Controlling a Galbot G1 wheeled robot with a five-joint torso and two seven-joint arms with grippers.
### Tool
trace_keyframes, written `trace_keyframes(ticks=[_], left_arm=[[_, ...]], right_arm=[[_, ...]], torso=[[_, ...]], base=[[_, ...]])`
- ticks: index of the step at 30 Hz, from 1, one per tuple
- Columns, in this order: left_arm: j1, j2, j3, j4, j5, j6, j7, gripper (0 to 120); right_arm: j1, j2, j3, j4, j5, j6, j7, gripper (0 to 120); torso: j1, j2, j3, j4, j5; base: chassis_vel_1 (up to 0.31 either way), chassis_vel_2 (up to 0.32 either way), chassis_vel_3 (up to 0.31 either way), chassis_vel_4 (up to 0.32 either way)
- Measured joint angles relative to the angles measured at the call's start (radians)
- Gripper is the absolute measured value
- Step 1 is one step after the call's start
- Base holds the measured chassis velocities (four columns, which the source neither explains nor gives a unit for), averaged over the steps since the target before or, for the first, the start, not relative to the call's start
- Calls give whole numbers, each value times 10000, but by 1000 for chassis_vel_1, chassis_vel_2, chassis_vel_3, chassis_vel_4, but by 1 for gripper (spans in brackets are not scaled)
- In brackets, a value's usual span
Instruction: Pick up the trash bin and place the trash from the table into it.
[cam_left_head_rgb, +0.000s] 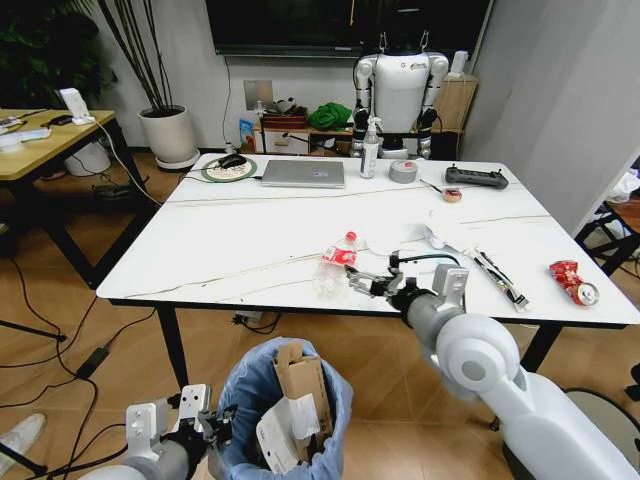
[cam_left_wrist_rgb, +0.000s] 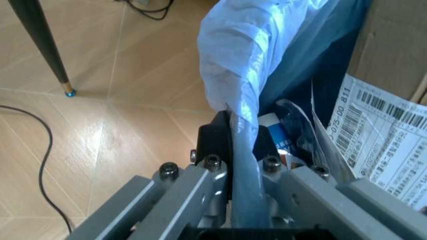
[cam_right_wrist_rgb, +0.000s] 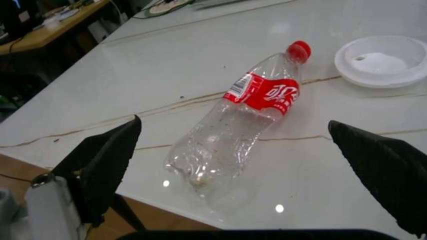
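Step in hand: reach for crushed bottle (cam_right_wrist_rgb: 243, 127) lying on its side near front edge of table (cam_left_head_rgb: 220, 250). Right gripper (cam_left_head_rgb: 372, 285) just beside it, jaws wide apart, bottle between them, untouched. Clear, dented, red label and cap. Next move calls for closing in around body.

Left gripper (cam_left_head_rgb: 205, 425) clamped on rim of trash bin (cam_left_head_rgb: 250, 400), held below table edge; cardboard, papers already inside.
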Motion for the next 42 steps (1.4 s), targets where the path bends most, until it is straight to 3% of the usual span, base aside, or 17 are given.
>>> trace_keyframes(ticks=[9, 18, 28, 32, 42], left_arm=[[144, -64, -15, 0, 67, 0, -5, 0], [143, -126, -17, 0, 96, 0, -10, 0], [147, -65, -18, 0, 64, 0, -14, 0], [164, -49, -17, 0, 50, 0, -21, 0], [204, -80, -29, 0, 53, 0, -41, 0]], right_arm=[[804, 171, -1002, -534, -458, -97, 123, 100], [1541, 22, -1938, -920, -1220, -246, -1263, 100], [1467, -362, -1841, -1288, -1890, -327, -2400, 100], [1481, -520, -1721, -1376, -2324, -390, -3487, 100], [1831, -554, -2022, -1564, -2479, -519, -3730, 98]], torso=[[0, 0, 0, 1, 1], [0, 0, 0, 1, 0], [1, 0, 0, -1, 1], [0, 0, 0, -1, 1], [1, 0, -1, 0, 1]], base=[[0, 0, 0, 0], [0, 0, 0, 0], [0, 0, 0, 0], [0, 0, 0, 0], [0, 0, 0, 0]])
